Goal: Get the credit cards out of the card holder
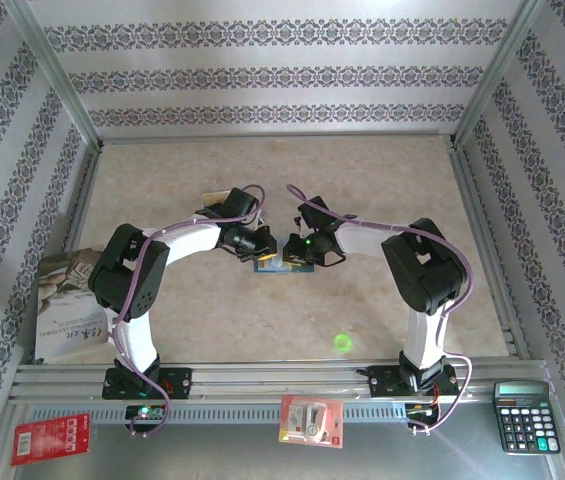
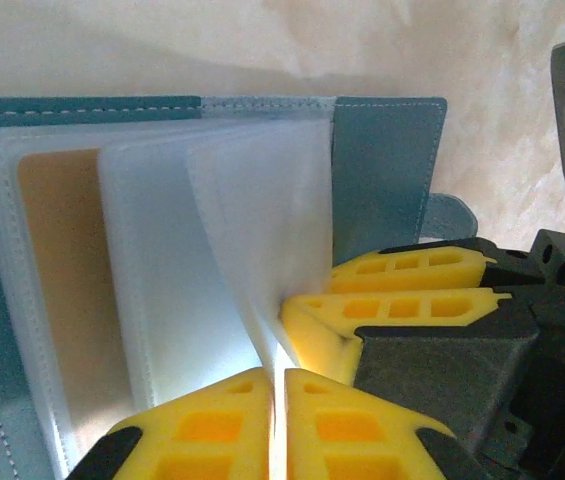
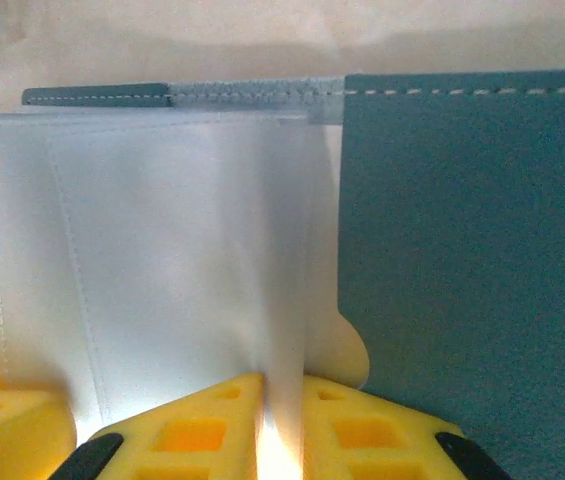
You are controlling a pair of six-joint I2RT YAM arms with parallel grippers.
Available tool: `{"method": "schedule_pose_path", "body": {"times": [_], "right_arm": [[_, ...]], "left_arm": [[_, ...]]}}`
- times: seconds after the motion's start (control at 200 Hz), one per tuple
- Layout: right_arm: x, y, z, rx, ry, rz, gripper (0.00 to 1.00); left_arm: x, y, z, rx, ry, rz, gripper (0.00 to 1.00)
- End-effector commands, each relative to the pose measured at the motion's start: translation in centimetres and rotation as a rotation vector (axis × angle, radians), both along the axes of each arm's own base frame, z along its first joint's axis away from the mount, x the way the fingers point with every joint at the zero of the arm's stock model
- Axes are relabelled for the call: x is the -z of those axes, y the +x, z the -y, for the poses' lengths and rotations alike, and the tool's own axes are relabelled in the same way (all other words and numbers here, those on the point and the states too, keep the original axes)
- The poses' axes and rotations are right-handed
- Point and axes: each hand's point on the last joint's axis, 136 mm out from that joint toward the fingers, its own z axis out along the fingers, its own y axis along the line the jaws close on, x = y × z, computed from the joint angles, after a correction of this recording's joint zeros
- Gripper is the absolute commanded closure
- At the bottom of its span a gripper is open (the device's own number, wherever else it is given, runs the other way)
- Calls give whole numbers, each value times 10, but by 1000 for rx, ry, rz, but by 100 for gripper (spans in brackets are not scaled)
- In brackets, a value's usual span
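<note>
1. beige table (image 1: 262, 330), wallpapered walls.
2. card holder (image 2: 387, 160) lies open mid-table.
3. my left gripper (image 2: 274, 420) is nearly closed, pinching a clear sleeve (image 2: 252, 230); my right gripper is opening at a sleeve edge.
4. tan card (image 2: 62, 280) sits pocketed; better to steady the pages and slide it straight.

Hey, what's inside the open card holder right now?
Frosted plastic sleeves fan out of the card holder; a tan-gold card shows through one. Whether the other sleeves hold cards is hidden by their cloudy plastic.
</note>
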Motion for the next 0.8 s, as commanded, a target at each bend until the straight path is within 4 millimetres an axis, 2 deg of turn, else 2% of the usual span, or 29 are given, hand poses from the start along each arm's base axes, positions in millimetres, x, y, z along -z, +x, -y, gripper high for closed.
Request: {"method": "schedule_pose_path", "body": {"times": [0.0, 0.125, 0.26, 0.52, 0.595, 0.654, 0.794], "right_arm": [[-17, 6, 10, 53, 28, 33, 79], [-43, 11, 21, 120, 69, 82, 72], [-60, 13, 34, 176, 107, 107, 68], [-77, 15, 70, 301, 83, 177, 67], [-81, 15, 81, 333, 64, 198, 67], [-83, 15, 88, 352, 51, 210, 67], [-84, 12, 97, 374, 25, 223, 67]], "left_arm": [[-9, 5, 11, 9, -45, 20, 90], [-21, 12, 20, -24, -128, 57, 91], [-27, 12, 34, 0, -198, 59, 89], [-38, 14, 66, 46, -238, 85, 65], [-35, 17, 77, 44, -229, 81, 60], [-24, 23, 75, 8, -169, 69, 55], [-14, 34, 77, -16, -111, 76, 52]]}}
